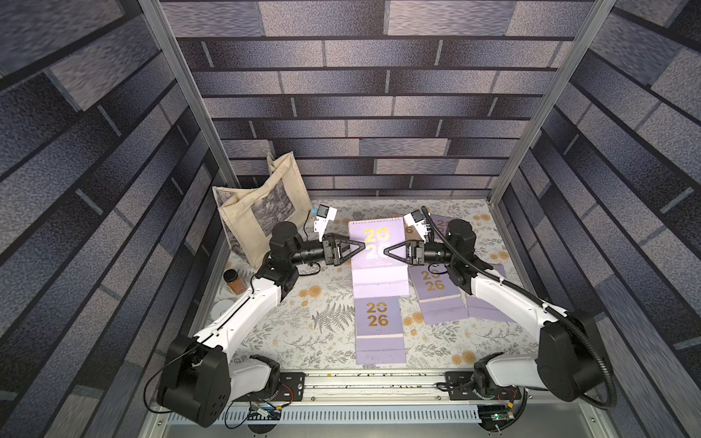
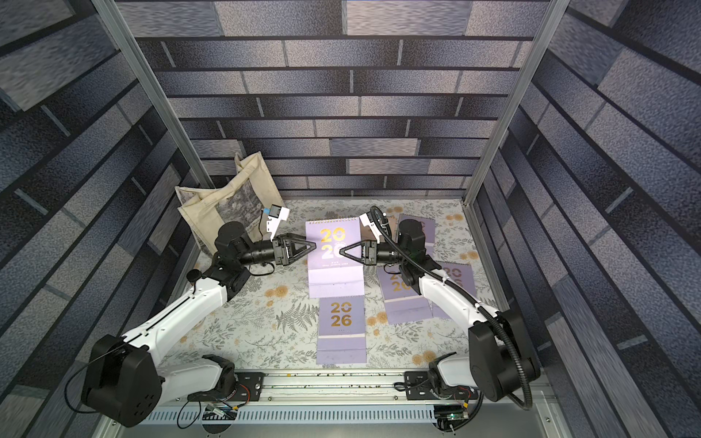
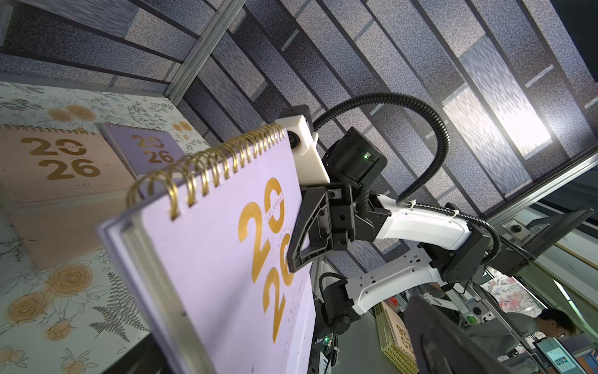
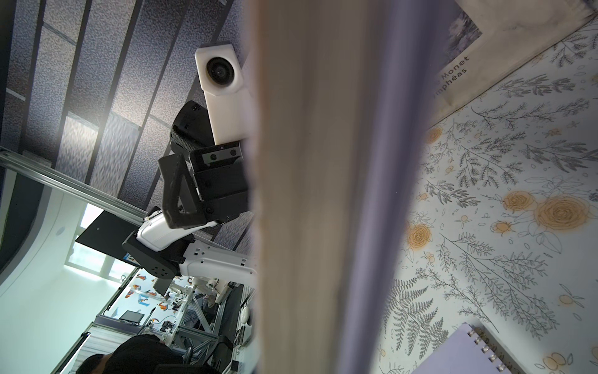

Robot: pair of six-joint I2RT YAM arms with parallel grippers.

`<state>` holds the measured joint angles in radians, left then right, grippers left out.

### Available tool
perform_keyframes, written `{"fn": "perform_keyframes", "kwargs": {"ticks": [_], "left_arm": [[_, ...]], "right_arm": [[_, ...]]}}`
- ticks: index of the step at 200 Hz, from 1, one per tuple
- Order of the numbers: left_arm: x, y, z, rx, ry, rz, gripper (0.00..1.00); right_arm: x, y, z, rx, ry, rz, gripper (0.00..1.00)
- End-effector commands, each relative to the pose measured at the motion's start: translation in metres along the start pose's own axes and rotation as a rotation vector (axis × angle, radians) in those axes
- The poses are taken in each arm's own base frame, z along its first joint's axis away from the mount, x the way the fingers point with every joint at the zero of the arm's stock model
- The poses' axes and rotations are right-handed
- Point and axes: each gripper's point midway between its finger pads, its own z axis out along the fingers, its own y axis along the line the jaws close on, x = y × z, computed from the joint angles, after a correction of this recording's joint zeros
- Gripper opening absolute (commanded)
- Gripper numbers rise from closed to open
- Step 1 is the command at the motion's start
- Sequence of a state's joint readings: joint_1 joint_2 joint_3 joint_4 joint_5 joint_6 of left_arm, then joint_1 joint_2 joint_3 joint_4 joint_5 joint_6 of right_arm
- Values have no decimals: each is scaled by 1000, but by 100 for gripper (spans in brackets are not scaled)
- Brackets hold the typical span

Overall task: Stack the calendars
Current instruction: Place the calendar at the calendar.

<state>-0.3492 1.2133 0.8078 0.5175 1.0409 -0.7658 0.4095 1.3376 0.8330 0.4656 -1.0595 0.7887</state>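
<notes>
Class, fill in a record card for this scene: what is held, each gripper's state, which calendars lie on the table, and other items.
held: lavender calendar, raised above the table
right gripper: shut on one edge of the lavender calendar
left gripper: open, at the opposite edge
lying flat: front calendar; peach calendar; three more calendars, partly hidden by the right arm
other: tote bag; jar

The tote bag (image 1: 261, 212) is standing behind and left of the middle calendar (image 1: 379, 280). A nearer calendar (image 1: 379, 330) is lying before it, apart from the calendars (image 1: 440, 303) to its right.
</notes>
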Motion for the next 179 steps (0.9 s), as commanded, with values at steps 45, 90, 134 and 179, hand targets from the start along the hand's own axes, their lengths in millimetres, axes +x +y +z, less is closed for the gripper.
{"fn": "perform_keyframes", "kwargs": {"ticks": [45, 90, 134, 179], "left_arm": [[17, 5, 1, 2, -11, 25, 85], [10, -1, 3, 16, -22, 54, 69], [8, -1, 5, 27, -31, 59, 31], [3, 1, 3, 22, -39, 59, 0]], "right_arm": [[3, 36, -3, -50, -26, -95, 0], [16, 34, 6, -50, -13, -82, 0], [21, 32, 9, -43, -22, -85, 0], [28, 20, 11, -12, -13, -62, 6]]}}
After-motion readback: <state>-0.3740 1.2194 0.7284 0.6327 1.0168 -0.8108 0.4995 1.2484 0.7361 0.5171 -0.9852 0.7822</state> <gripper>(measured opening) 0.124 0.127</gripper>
